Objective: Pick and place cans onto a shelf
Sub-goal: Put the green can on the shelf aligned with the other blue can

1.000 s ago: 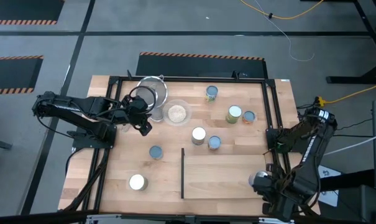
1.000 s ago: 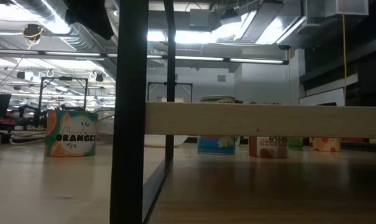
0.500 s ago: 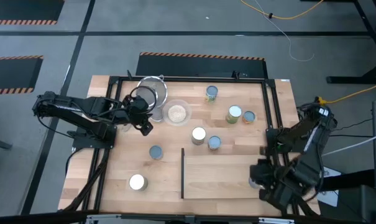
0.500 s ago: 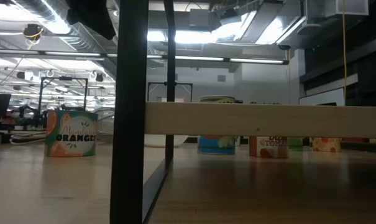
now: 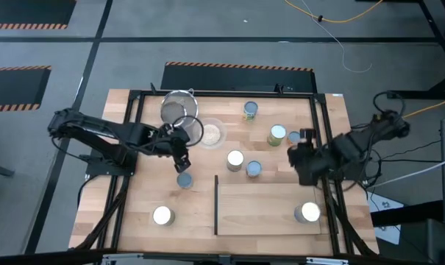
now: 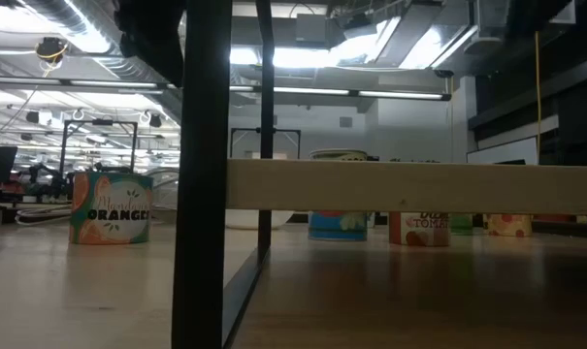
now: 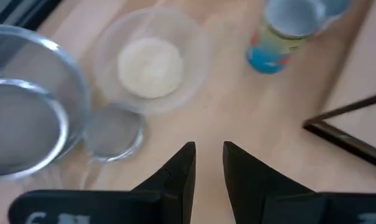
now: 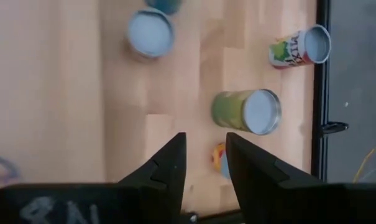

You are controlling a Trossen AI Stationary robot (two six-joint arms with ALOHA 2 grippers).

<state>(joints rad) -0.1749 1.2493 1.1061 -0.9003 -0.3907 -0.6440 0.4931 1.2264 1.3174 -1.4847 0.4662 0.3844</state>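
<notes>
Several cans stand on the tabletop: a pale-blue-topped one (image 5: 184, 180) by the shelf's dark upright edge (image 5: 216, 205), a white-topped one (image 5: 162, 215) near the front, and a group (image 5: 278, 135) at the far right. One white-topped can (image 5: 307, 213) stands on the shelf (image 5: 266, 206) at its near right corner. My left gripper (image 5: 182, 156) hovers just beyond the pale-blue can (image 7: 293, 22), empty, its fingers nearly together (image 7: 209, 149). My right gripper (image 5: 296, 151) hovers beside the far-right group, pointing toward the table's left, empty, with a narrow gap (image 8: 206, 146).
A metal mesh strainer (image 5: 179, 110) and a clear glass bowl of grains (image 5: 209, 132) sit at the far left beside my left gripper. A black frame rail (image 5: 321, 147) runs along the table's right side under my right arm. The shelf's middle is bare wood.
My right gripper has gone from the can on the shelf's near right corner up and toward the far edge, to beside the far-right cans; that can stays standing. My left gripper has gone a little toward the right and near edges, toward the pale-blue can.
</notes>
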